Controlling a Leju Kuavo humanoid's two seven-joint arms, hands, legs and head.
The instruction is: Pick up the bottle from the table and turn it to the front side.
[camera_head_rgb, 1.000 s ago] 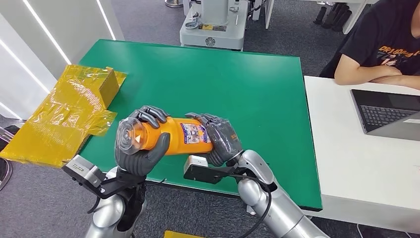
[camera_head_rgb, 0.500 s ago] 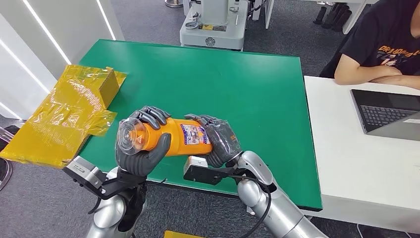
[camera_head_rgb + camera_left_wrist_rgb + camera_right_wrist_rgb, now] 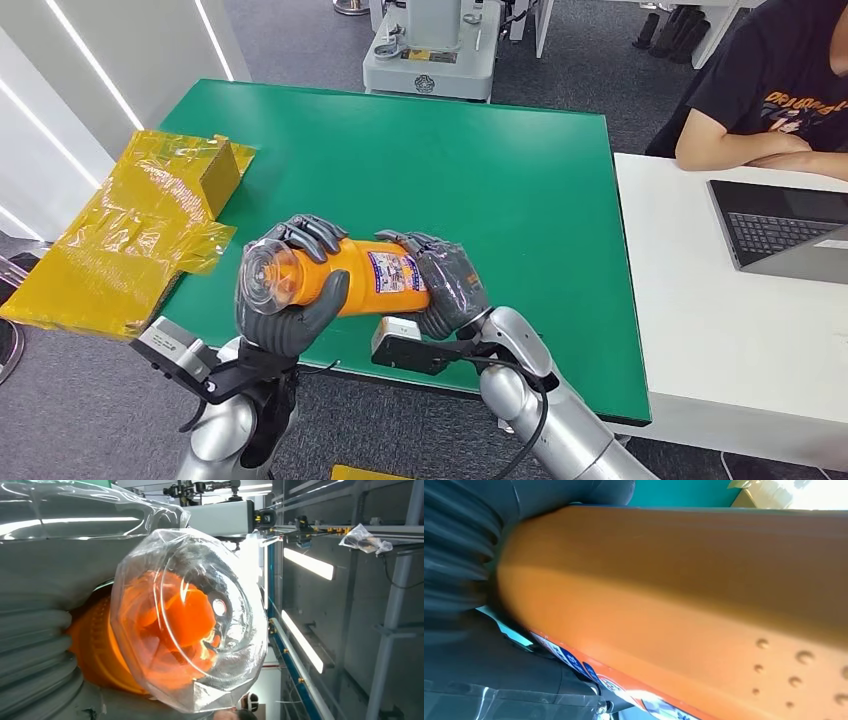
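This looks like a robotics lab or test workshop inside an office-like room: a green-topped work table [image 3: 480, 170] stands on grey carpet, with a grey machine base [image 3: 432, 55] parked just behind its far edge. Beside it a white desk [image 3: 700, 300] carries an open laptop [image 3: 790, 228], and a person [image 3: 775, 90] in a black T-shirt sits there with arms folded on the desktop. Yellow plastic wrapping and a cardboard box [image 3: 135, 225] lie over the table's left edge (packing material), and the left wrist view catches strip lights [image 3: 309, 563] among bare metal framing.
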